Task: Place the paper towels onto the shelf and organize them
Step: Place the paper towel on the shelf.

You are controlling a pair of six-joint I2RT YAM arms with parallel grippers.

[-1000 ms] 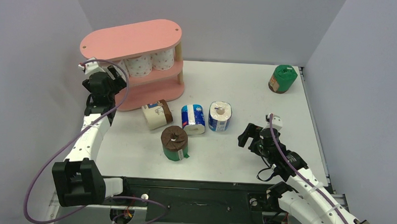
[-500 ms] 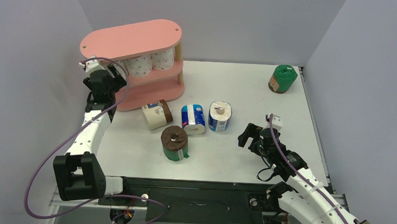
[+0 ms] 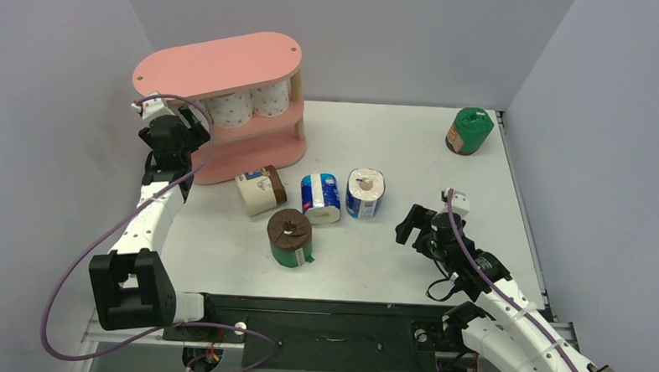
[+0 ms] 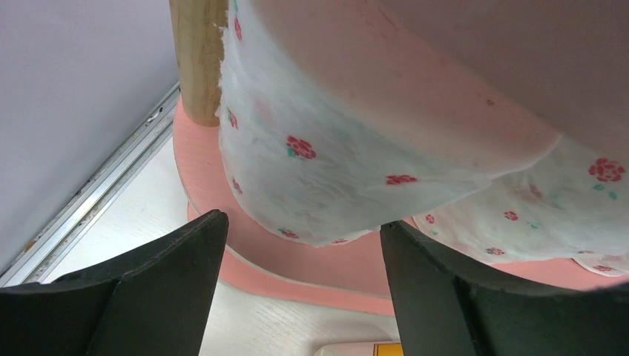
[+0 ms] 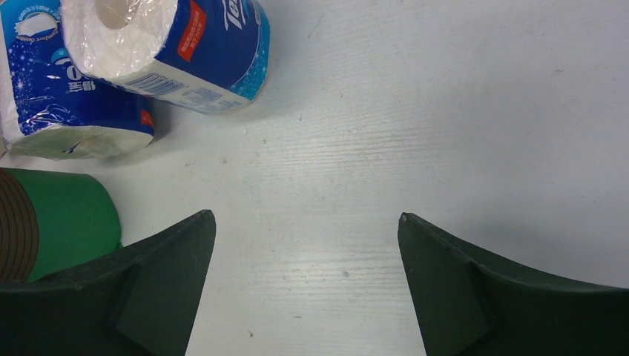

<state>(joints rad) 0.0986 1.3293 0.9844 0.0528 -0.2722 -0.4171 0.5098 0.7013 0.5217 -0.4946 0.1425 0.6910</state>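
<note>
Left hand (image 4: 300, 222): fingers apart, holding nothing, set at the left end of the shelf (image 3: 214, 63) and level with its middle tier. The nearest dotted roll (image 4: 319, 170) lay just beyond the fingertips. Whether either finger brushed its paper could not be told.

Right hand (image 5: 305, 216): spread wide and holding nothing, low over bare surface (image 3: 395, 147), with the loose rolls just to its left.

Shelf: pink, three oval boards on light wooden posts, at the far left of the surface.

Dotted rolls, white with small red flowers: two showed from above on the middle tier (image 3: 231, 108) (image 3: 269, 98). The roll before the left hand was on the same tier, beside a post (image 4: 196, 59), and was largely hidden in the top view.

Blue-and-white rolls, two: both on the surface in front of the shelf, one on its side (image 3: 320, 198) and one end-up (image 3: 364, 192), near each other.

Beige roll (image 3: 257, 189): on the surface near the shelf's bottom board.

Green roll with the brown end (image 3: 290, 237): nearest the arms, end-up.

Far green roll (image 3: 468, 130): alone at the far right corner, well apart from the rest.

Handling, as judged: the rolls are light and soft, and give under pressure. Film wrap is likely slick, and the bare dotted paper may tear or unwind. Best taken across the round body at mid-height, with the fingers wide and the squeeze gentle. A roll lying down may run away if nudged. Five rolls are not yet shelved.
</note>
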